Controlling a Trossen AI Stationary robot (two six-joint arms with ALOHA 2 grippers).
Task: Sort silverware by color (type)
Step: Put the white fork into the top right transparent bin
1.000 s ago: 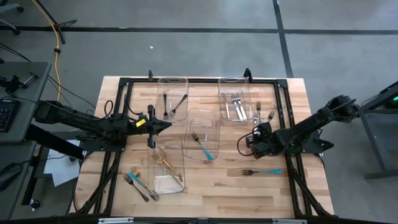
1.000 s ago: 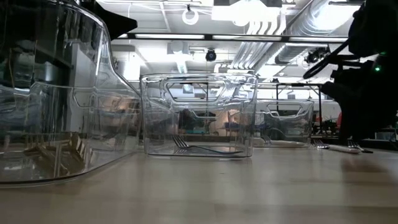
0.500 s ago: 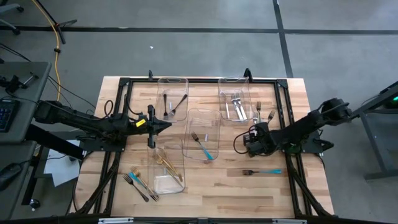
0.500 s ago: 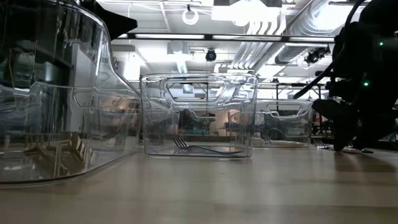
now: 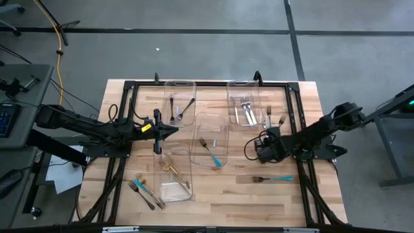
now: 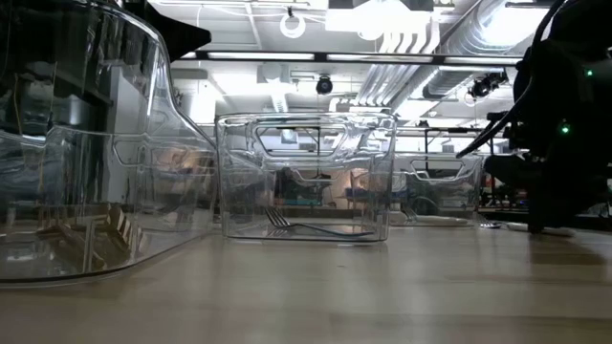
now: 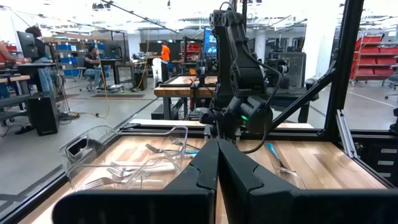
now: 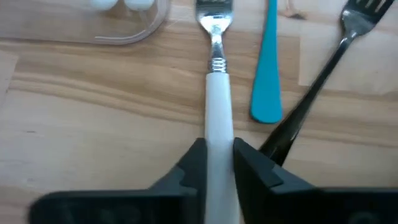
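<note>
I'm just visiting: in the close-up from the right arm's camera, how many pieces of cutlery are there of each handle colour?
White-handled utensil: 3
Teal-handled utensil: 1
Dark-handled fork: 1
Total: 5

Wood-grain table (image 8: pixel 93 124), glossy white-handled fork (image 8: pixel 217 93), clear plastic bin (image 6: pixel 304 177)
</note>
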